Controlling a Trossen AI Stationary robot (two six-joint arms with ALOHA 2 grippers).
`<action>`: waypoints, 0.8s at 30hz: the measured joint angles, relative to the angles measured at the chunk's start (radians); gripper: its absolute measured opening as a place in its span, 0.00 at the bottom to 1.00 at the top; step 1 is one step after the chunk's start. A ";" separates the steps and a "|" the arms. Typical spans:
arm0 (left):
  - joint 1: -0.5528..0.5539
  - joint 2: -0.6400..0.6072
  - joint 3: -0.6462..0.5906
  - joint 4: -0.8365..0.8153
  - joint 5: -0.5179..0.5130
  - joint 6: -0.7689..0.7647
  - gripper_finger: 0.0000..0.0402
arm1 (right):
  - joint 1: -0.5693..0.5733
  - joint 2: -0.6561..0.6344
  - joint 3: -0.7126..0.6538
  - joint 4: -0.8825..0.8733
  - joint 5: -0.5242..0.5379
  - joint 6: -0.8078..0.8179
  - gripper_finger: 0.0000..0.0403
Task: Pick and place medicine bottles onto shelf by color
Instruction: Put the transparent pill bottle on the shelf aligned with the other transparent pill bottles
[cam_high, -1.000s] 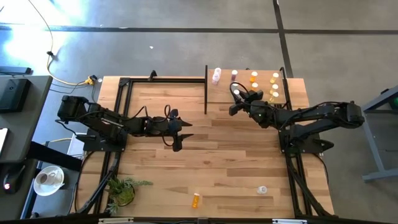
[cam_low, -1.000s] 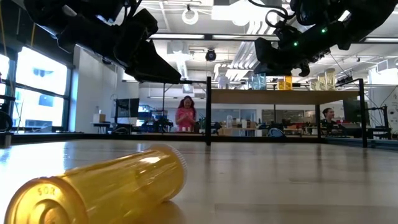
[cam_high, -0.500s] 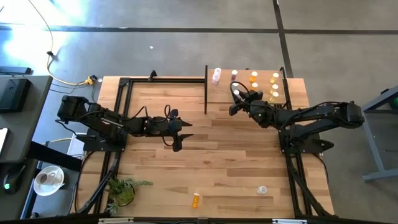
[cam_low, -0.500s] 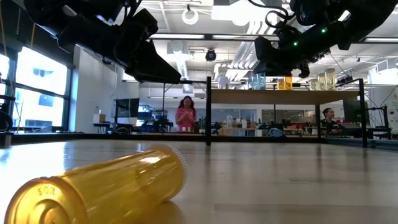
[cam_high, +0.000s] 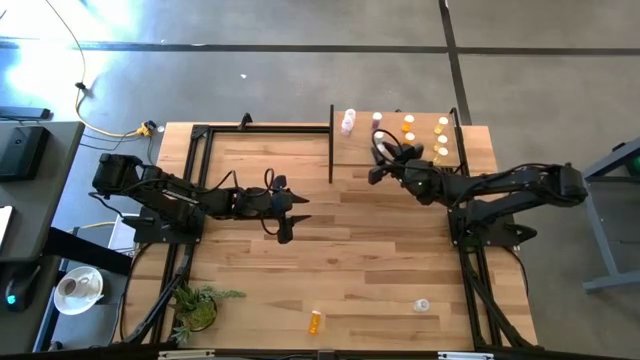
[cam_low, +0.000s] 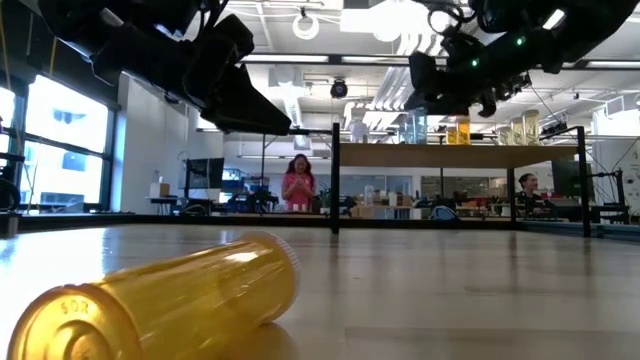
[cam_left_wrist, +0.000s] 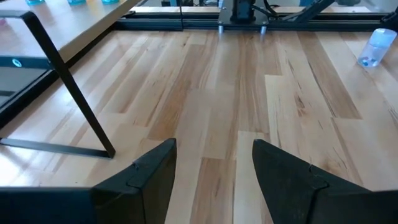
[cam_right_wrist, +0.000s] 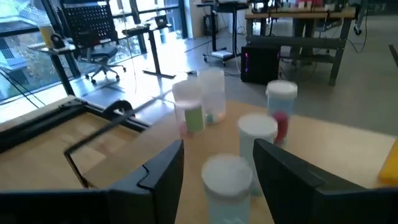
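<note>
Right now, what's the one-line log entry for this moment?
right gripper: open over clear bottle on shelf | left gripper: open, empty, mid-table | orange bottle, second clear bottle: on table

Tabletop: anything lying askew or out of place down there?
Yes. An orange bottle lies on its side near the front edge, and a clear bottle sits alone farther right; both are far from the shelf where the others stand upright.

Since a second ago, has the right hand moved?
Yes. In the high view the right hand has hardly shifted along the shelf, but in the low view it sits higher against the shelf's black post.
</note>
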 joint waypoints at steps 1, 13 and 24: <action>0.000 0.000 0.000 -0.002 0.000 -0.010 0.50 | 0.003 -0.007 0.008 0.000 0.001 -0.014 0.46; -0.038 0.000 0.000 -0.049 0.002 -0.025 0.50 | 0.132 -0.141 0.101 -0.220 -0.030 -0.042 0.46; -0.048 0.000 0.000 -0.052 -0.001 -0.025 0.50 | 0.344 -0.162 0.192 -0.571 -0.422 0.276 0.46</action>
